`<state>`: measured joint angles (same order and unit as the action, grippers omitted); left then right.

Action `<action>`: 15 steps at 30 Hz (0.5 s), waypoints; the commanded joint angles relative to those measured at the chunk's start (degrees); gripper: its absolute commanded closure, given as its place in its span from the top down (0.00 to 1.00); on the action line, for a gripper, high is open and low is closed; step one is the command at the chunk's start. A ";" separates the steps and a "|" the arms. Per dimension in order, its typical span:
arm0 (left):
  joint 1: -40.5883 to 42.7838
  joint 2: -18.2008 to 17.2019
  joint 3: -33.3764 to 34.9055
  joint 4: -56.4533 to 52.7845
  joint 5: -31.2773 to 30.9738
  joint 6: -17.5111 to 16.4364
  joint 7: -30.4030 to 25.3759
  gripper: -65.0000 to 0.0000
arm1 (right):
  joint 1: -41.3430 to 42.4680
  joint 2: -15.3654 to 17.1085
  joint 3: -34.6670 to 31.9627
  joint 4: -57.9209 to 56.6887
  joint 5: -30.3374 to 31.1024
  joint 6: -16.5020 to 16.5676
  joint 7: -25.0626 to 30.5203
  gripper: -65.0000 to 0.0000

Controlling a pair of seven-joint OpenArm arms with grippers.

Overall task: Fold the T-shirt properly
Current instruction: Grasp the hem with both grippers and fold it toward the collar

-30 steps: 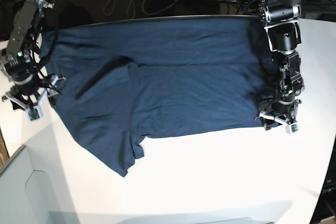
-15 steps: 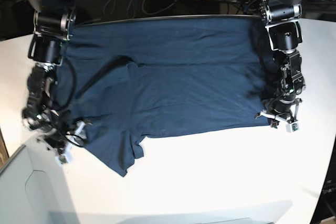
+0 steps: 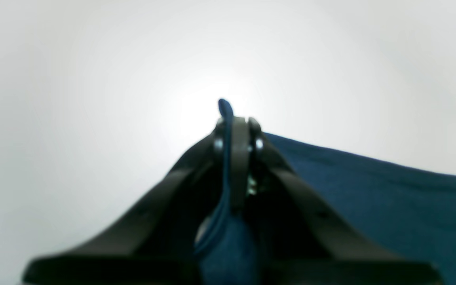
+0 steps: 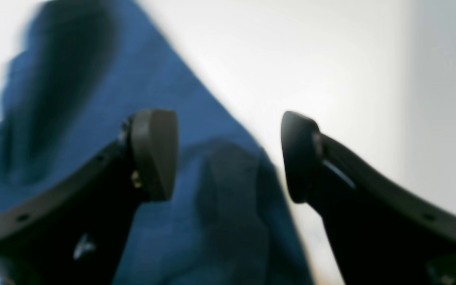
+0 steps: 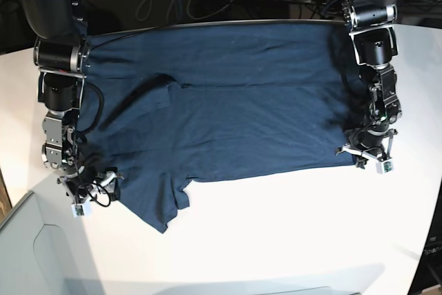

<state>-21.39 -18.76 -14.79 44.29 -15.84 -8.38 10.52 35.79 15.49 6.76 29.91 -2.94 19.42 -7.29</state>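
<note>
Base view shows both arms reaching down from the far edge of the white table, one at each end of the T-shirt. The left gripper, at the scene's right, hangs from a near-vertical forearm and sits on the garment's near right corner. Its wrist view shows the fingers pressed together with a thin fold of navy cloth pinched between them, a little tip of fabric poking out above. The right gripper, at the scene's left, is bent low over the near left edge of the cloth; in its wrist view the two pads stand wide apart above the blue fabric and the table edge, holding nothing.

The T-shirt is dark navy, spread mostly flat in the far half of the table, with soft creases and a darker fold near its left middle. Its long axis runs left to right across the scene. One sleeve juts toward the near left.
</note>
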 commanded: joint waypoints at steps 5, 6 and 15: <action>-0.55 -0.62 -0.11 0.67 0.14 -0.01 0.60 0.00 | 0.47 0.82 -1.97 0.90 0.70 -2.23 1.62 0.60; -0.55 -0.53 -0.11 0.67 0.14 -0.01 0.60 0.00 | 0.39 0.91 -2.50 0.90 0.70 -2.67 1.62 0.60; -0.46 -0.44 -0.11 0.67 0.14 -0.01 0.51 0.00 | -1.55 0.91 -3.82 0.81 0.70 -4.78 1.62 0.51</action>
<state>-21.12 -18.70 -14.81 44.36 -15.86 -8.38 10.24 32.95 15.73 2.92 30.04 -2.70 15.29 -5.37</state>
